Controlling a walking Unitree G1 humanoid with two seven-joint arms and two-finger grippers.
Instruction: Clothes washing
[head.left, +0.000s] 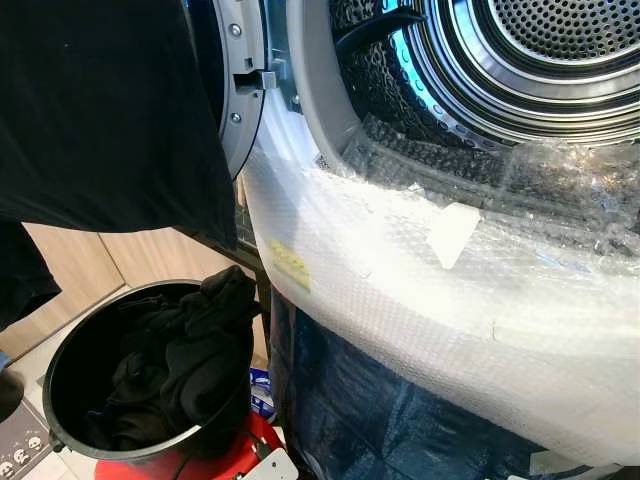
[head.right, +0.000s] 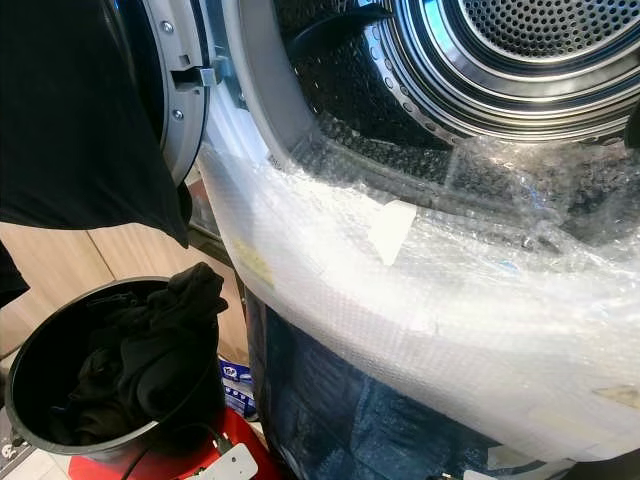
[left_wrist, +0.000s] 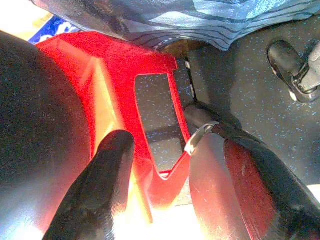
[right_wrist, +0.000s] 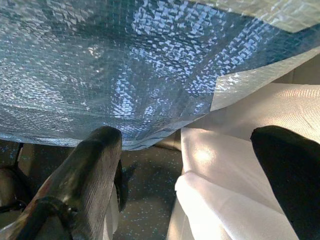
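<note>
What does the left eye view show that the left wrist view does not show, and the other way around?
The left eye view shows the washing machine drum, its open door, the bubble wrap over the front and the black bucket with dark clothes. The left wrist view shows the left gripper, fingers apart, and the dark speckled floor. Both show the red stool under the bucket.

Left tool (left_wrist: 165, 195) partly open; right tool (right_wrist: 200, 175) spread wide.
</note>
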